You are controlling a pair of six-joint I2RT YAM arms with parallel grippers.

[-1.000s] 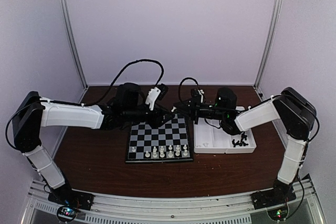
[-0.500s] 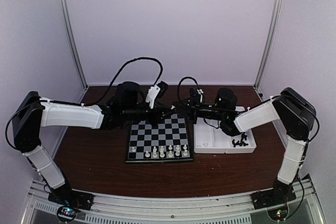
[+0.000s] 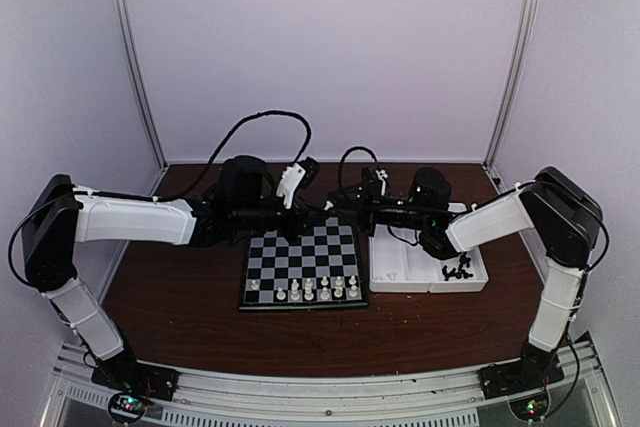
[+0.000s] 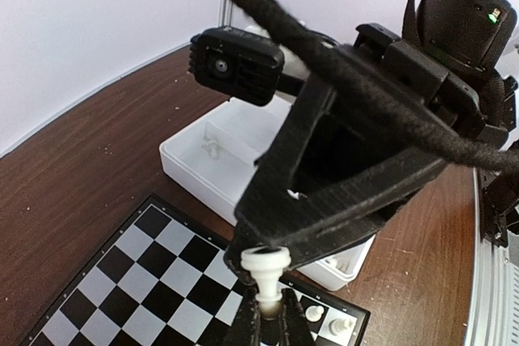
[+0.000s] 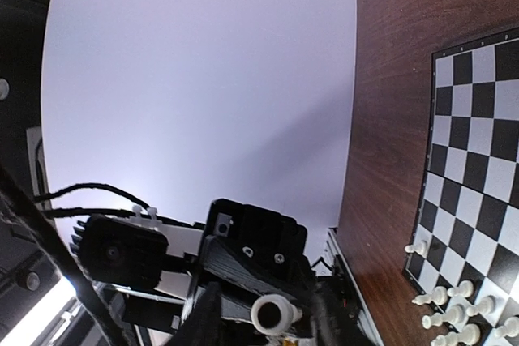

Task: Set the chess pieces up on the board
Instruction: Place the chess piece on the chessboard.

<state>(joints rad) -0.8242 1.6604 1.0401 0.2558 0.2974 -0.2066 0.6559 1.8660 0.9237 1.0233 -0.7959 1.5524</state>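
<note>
Both grippers meet in the air over the far edge of the board (image 3: 300, 252). My left gripper (image 4: 272, 318) is shut on the stem of a white chess piece (image 4: 265, 267), its round base pointing toward the right gripper. In the right wrist view that white piece (image 5: 273, 312) shows base-on between the fingers of my right gripper (image 5: 266, 323), which stands open with gaps on both sides. Several white chess pieces (image 3: 310, 290) stand along the board's near rows. Several black chess pieces (image 3: 458, 270) lie in the tray.
A white two-compartment tray (image 3: 400, 285) sits right of the board, and some white pieces lie in its left compartment. Black cables loop above both wrists. The brown table ends at white walls with metal corner posts.
The left gripper has closed on the white piece. The right gripper's jaws have parted and let go of it. Both arms have stayed nearly still.
</note>
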